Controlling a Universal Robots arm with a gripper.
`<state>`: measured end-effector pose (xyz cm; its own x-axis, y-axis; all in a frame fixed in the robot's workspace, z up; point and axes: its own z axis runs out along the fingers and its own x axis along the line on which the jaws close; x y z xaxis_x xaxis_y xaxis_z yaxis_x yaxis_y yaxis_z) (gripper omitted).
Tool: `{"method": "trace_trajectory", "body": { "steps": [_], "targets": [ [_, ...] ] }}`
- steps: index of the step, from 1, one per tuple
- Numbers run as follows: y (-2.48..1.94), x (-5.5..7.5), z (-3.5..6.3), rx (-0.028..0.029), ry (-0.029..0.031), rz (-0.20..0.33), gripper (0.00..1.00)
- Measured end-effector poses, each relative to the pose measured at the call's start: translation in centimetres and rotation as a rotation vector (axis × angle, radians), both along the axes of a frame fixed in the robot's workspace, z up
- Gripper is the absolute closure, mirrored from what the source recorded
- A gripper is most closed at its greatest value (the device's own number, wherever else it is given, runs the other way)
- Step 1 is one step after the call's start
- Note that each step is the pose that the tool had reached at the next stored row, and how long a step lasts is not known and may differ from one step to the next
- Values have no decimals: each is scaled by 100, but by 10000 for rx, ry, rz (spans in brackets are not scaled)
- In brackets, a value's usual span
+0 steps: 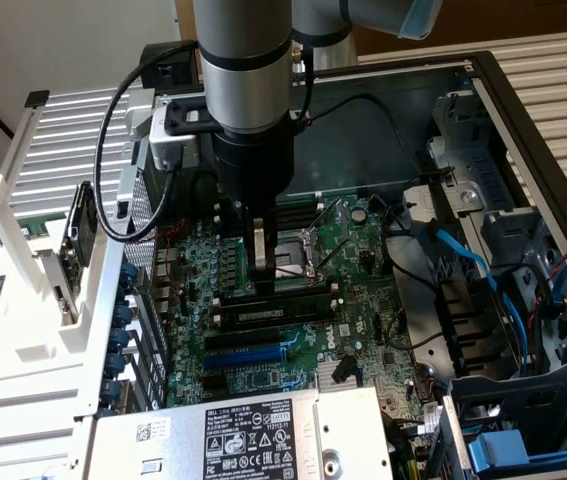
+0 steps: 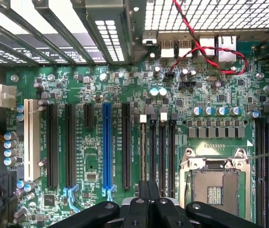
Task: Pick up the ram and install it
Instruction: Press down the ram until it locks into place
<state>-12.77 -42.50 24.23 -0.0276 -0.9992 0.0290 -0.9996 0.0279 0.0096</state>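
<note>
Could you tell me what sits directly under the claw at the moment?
Under the shut claw lie the memory slots beside the CPU socket. The ram appears seated in one; the claw covers its contact with the stick.

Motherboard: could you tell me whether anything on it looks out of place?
The CPU socket sits empty, and a red-black wire drapes loosely across the board by the rear ports. Nothing looks damaged.

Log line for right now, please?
gripper shut | over memory slots by CPU socket | ram looks slotted
</note>
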Motion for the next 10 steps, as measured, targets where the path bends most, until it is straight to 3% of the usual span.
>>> {"method": "trace_trajectory", "body": {
  "steps": [10],
  "targets": [
    [0, -137, -2, 1, -29, 0, 89]
  ]
}}
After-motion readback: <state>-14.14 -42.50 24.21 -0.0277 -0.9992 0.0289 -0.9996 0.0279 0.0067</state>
